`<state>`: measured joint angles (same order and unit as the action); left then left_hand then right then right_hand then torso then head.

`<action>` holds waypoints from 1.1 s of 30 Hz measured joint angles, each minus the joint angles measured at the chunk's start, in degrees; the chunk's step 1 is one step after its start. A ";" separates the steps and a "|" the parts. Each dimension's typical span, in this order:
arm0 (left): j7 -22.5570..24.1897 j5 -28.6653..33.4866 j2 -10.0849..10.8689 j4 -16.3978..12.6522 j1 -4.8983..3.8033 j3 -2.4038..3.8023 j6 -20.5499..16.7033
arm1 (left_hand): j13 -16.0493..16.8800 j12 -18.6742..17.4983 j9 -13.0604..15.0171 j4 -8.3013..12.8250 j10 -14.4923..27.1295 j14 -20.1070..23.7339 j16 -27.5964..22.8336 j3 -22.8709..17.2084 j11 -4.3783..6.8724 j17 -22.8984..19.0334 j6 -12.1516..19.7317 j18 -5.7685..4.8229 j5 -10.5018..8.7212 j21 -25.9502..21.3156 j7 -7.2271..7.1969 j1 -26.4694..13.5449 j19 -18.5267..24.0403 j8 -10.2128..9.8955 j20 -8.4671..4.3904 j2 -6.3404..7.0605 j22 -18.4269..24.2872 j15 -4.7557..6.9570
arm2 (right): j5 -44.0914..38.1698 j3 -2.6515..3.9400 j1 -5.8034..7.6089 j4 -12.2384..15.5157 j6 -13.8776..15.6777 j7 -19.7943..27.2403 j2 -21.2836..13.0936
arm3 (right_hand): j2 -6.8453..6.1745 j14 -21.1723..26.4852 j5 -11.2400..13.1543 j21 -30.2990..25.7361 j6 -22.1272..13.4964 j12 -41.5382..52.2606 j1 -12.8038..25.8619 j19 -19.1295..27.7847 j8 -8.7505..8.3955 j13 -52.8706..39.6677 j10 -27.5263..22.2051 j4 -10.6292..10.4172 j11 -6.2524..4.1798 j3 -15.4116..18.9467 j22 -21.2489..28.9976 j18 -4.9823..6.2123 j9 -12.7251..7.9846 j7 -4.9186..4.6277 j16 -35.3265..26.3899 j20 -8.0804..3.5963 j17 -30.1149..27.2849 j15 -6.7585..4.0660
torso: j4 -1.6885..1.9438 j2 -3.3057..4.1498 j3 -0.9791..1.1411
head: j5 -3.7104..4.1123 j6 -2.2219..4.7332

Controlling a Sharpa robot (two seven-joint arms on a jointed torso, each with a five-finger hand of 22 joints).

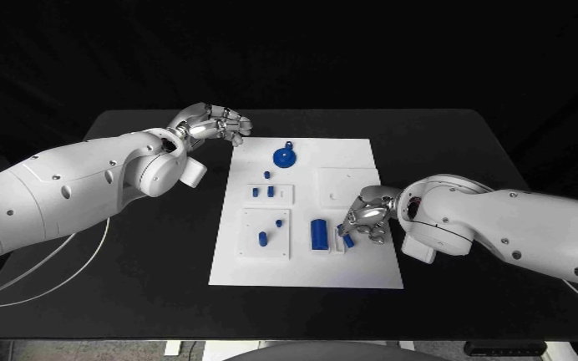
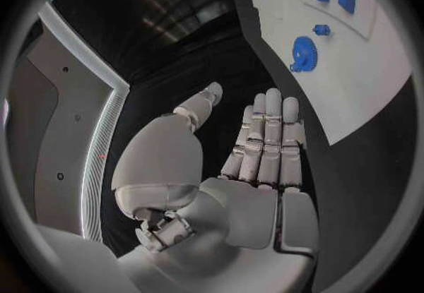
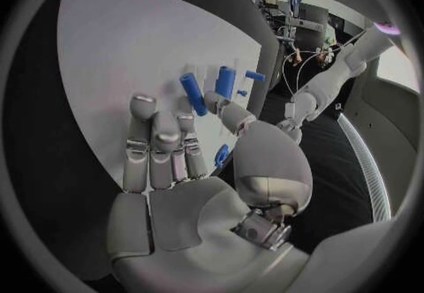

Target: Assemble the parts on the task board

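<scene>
Right hand over blue parts

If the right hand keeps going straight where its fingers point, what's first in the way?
Probably the long blue part on the task board, just beyond the right hand's fingertips; depth is unclear.

Small blue part is mostly tucked behind the right hand, can't tell its shape. The desk gets cut off at the bottom edge.
</scene>
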<state>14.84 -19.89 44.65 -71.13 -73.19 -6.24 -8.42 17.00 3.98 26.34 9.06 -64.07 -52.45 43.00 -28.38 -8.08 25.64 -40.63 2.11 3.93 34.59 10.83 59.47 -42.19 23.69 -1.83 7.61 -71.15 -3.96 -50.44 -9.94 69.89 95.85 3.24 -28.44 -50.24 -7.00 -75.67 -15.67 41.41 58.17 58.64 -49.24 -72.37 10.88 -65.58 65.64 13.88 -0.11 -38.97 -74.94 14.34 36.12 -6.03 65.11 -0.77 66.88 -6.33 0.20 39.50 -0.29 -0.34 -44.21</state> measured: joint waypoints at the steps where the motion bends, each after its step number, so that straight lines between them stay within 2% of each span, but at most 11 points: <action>1: -0.01 0.00 0.01 0.00 0.00 0.00 0.01 | 0.00 0.00 0.00 0.00 0.00 0.00 0.00 0.00 0.00 0.00 0.00 0.00 0.00 0.00 0.00 0.00 0.00 0.00 0.00 0.00 -0.01 0.00 | -0.20 0.00 0.00 -0.04 -0.03 0.04 0.04 | 0.00 0.00 0.39 0.00 0.06 0.00 0.00 0.00 0.00 0.00 0.00 -0.23 0.00 0.02 0.00 0.00 0.00 0.05 0.00 0.00 0.00 0.00 | 0.00 0.00 0.00 | -0.01 -0.01; 15: -0.12 0.00 0.06 -0.02 0.00 0.00 0.04 | -0.01 0.00 0.00 0.00 0.00 0.00 0.00 0.00 0.00 0.05 0.00 -0.02 0.00 0.00 0.00 0.00 0.00 0.00 0.00 0.00 -0.05 0.00 | -1.34 0.05 0.05 -0.07 -0.63 0.19 0.18 | 0.22 -0.19 4.38 0.00 0.92 -0.01 1.43 -0.32 -0.01 0.00 0.22 -1.50 -0.23 0.04 0.00 0.00 -0.03 0.38 0.00 -0.12 0.13 -0.19 | 0.00 0.00 -0.01 | -0.21 -0.29; 19: -0.17 0.00 0.09 -0.02 0.00 0.00 0.06 | -0.01 0.00 0.00 0.00 0.00 0.00 0.00 0.00 0.00 0.05 0.00 -0.02 0.00 0.00 0.00 0.00 0.00 0.00 0.00 0.00 -0.04 0.00 | -1.53 0.05 0.05 0.01 -0.68 0.21 0.12 | 0.21 -0.20 4.45 0.00 1.04 -0.01 1.43 -0.31 0.05 0.00 0.41 -1.66 -0.41 0.21 0.00 0.00 -0.37 0.50 0.00 -0.12 0.14 -0.19 | 0.00 -0.01 -0.01 | -0.24 -0.38; 22: -0.22 0.00 0.09 -0.02 0.00 0.00 0.07 | 0.04 0.00 -0.05 0.00 0.00 0.00 0.00 0.00 0.00 0.05 0.00 -0.03 0.00 0.00 0.00 0.00 0.00 0.00 0.00 0.00 -0.05 0.00 | -1.63 0.06 0.06 0.06 -0.74 0.24 0.09 | -0.16 -0.20 6.17 0.00 1.05 -0.01 1.80 -0.31 0.26 -0.01 0.41 -1.96 -0.41 0.22 0.00 0.00 -1.06 0.51 0.00 -0.12 0.20 -0.19 | 0.00 -0.01 -0.01 | -0.30 -0.42; 33: -0.37 0.00 0.09 -0.01 0.00 -0.01 0.12 | 0.03 0.00 -0.05 -0.15 0.00 0.00 0.00 0.15 0.00 0.10 0.00 -0.05 0.00 0.00 0.00 0.00 0.00 0.00 0.00 0.00 -0.09 0.00 | -1.94 0.08 0.07 0.19 -1.23 0.30 0.07 | 0.06 -0.24 7.28 0.00 1.41 -0.01 2.02 -0.31 0.26 -0.05 0.41 -2.27 -0.41 0.22 0.00 0.01 -1.15 0.56 0.00 -0.11 0.24 -0.15 | -0.03 -0.01 0.02 | -0.48 -0.56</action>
<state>14.47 -19.89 44.73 -71.14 -73.19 -6.24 -8.30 17.03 3.98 26.29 8.91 -64.07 -52.45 43.00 -28.23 -8.08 25.74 -40.63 2.06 3.93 34.59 10.83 59.47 -42.19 23.69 -1.83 7.61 -71.24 -3.96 -52.38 -9.86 69.97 96.04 2.01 -28.14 -50.17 -6.94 -75.91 -8.38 41.41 59.58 58.63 -47.22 -72.68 11.14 -65.64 66.04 11.60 -0.52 -38.74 -74.94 14.34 34.97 -5.47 65.11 -0.89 67.12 -6.48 0.16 39.49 -0.27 -0.81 -44.77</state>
